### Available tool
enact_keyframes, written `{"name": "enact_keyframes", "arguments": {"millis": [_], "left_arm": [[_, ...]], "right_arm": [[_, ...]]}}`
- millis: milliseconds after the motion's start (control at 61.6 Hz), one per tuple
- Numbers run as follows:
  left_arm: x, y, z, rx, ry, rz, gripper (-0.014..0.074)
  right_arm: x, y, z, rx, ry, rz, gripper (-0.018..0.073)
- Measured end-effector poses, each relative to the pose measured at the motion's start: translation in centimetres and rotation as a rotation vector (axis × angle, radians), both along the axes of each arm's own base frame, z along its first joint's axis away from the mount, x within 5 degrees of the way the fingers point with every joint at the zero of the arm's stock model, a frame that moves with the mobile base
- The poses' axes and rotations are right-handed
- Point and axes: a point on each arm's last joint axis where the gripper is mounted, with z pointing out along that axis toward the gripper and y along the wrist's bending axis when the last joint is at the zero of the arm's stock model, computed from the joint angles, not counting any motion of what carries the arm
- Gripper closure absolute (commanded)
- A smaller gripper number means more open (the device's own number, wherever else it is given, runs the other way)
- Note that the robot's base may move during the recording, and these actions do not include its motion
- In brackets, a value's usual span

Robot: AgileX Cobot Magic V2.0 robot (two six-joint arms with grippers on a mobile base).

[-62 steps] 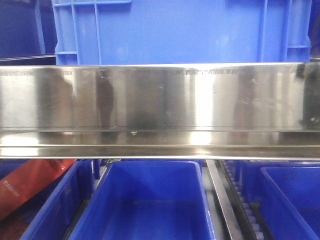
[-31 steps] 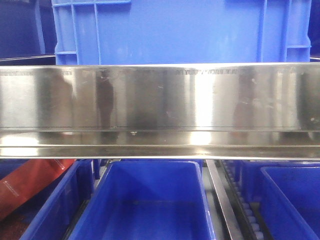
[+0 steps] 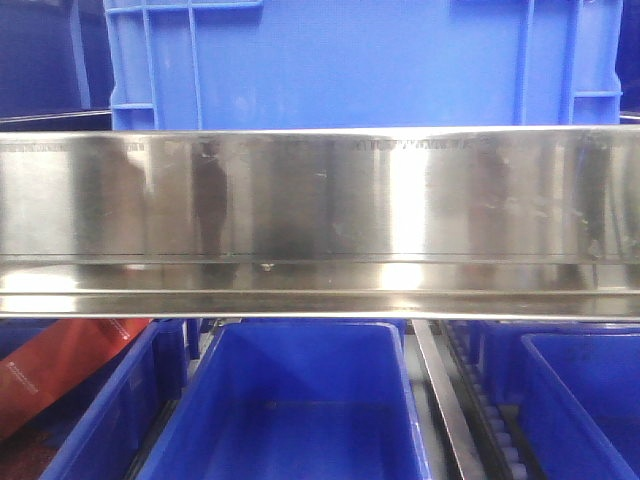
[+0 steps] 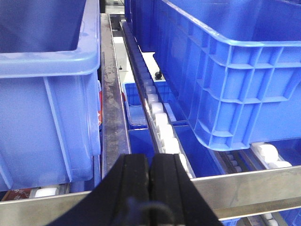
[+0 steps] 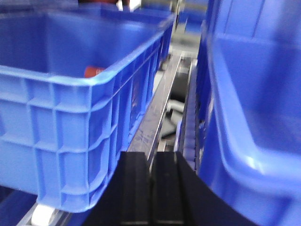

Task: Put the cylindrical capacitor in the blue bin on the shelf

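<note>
Stainless steel fills the front view: the shelf [image 3: 320, 200] rail runs mirror-bright across, one large blue bin [image 3: 350, 60] above it, three more below. Left gripper [image 4: 150, 174] hovers over the gap between two bins, jaws pressed together, nothing between them. Right gripper [image 5: 153, 174], same story: jaws together. The cylindrical capacitor? Not visible in any view. Likely light, stiff and slippery; best pinched across its round sides.

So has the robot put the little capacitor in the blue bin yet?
Can't tell. No capacitor shows anywhere. Both claws, left claw and right claw, look shut and are up by the blue bins on the shelf. The middle bin below looks empty. What's left is unclear.
</note>
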Motion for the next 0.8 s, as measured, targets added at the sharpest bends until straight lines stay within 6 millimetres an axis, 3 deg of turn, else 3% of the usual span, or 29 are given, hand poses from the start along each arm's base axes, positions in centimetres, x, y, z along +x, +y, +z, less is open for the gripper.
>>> {"name": "enact_keyframes", "arguments": {"millis": [292,796], "left_arm": [[0.0,0.0,0.0,0.000,0.000,0.000,0.0707],[0.0,0.0,0.0,0.000,0.000,0.000,0.0707]], "right_arm": [[-3.6,-0.6,-1.5,0.024,-0.133,-0.003,0.0703],[-3.8,-0.7,-1.5,0.027,-0.149,-0.004,0.0703]]}}
